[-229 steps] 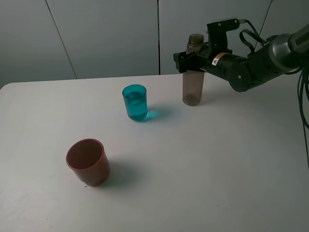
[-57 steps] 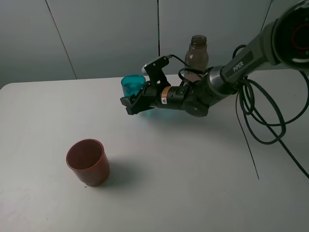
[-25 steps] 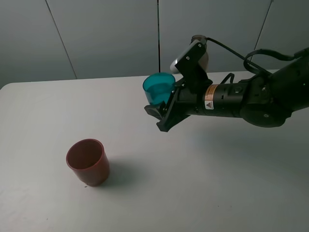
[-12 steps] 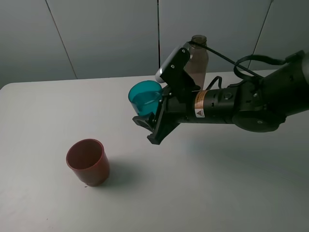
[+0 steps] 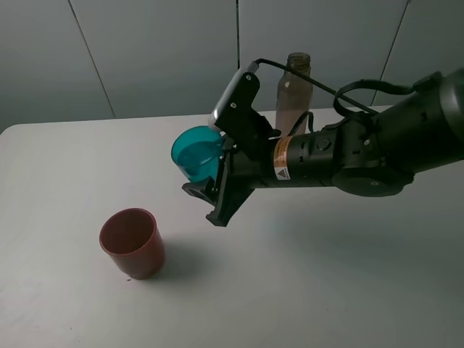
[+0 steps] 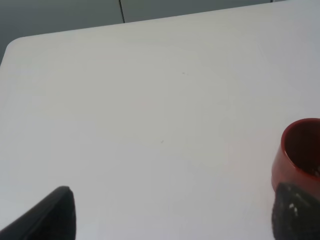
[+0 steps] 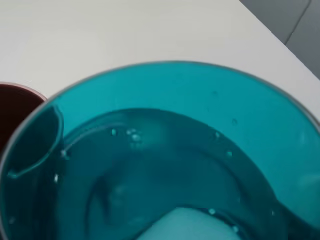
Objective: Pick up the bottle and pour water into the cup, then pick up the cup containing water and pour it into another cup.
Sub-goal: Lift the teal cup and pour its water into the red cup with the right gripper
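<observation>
The teal tumbler (image 5: 194, 154) is hanging in the air above the table (image 5: 326, 283), clamped in the right gripper (image 5: 210, 181), whose fingers are closing on its wall from either side. The tumbler is carrying water; the right wrist view is showing the liquid surface and small bubbles inside it (image 7: 165, 165). It is sitting between the smoky grey-brown bottle (image 5: 293, 90), standing upright at the far edge, and the red-brown cup (image 5: 132, 243), standing upright nearer the camera and well apart from it. The rim appears to be tipping slightly toward the red-brown cup, though the angle is hard to judge from this height.

The left gripper (image 6: 175, 222) is hanging with its fingers spread wide and nothing between them, with the red-brown cup (image 6: 299, 150) just beside one fingertip.

Hazards:
- Water is likely to spill onto the table if tilting is increasing before the rim is over the red-brown cup.
- The smooth plastic wall may be slipping in the grip during rotation.
- A low approach may be knocking the light, empty-looking cup over.

The table is plain white, matte and bare apart from these items. Grey wall panels (image 5: 145, 51) with dark seams are standing behind it.
</observation>
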`<state>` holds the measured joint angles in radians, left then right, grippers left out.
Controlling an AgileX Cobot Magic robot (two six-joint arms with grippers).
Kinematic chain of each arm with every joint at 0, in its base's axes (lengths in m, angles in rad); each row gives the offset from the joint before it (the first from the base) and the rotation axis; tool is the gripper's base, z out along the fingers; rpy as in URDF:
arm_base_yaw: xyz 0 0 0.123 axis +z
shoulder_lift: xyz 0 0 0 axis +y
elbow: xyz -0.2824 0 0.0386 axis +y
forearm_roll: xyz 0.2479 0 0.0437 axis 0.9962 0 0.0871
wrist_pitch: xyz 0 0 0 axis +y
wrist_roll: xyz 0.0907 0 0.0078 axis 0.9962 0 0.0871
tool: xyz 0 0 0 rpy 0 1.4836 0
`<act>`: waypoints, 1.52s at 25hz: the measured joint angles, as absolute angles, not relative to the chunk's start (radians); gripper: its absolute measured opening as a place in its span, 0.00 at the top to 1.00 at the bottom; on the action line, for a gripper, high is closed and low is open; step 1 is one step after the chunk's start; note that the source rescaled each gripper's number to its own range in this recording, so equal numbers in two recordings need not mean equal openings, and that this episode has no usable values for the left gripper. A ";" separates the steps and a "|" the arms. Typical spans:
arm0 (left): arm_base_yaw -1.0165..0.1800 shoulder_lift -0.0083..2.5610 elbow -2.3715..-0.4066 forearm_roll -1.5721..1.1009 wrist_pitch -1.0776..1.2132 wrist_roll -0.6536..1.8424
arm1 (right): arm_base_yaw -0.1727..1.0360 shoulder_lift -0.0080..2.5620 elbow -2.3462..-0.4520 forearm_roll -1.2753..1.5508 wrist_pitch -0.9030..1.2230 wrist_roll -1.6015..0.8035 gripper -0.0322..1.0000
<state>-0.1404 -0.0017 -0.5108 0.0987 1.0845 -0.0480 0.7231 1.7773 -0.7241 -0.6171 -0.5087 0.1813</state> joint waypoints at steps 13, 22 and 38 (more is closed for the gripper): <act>-0.140 -0.002 -0.511 0.099 1.085 -0.048 | 0.745 1.777 -0.733 -0.609 -0.492 0.117 0.89; -0.140 -0.002 -0.511 0.099 1.085 -0.048 | 0.777 1.777 -0.744 -0.586 -0.473 0.037 0.89; -0.140 -0.002 -0.511 0.099 1.085 -0.048 | 0.801 1.777 -0.793 -0.503 -0.355 -0.091 0.89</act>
<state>-0.1404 -0.0017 -0.5108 0.0987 1.0845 -0.0480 0.8008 1.7773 -0.7932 -0.5031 -0.3552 -0.0913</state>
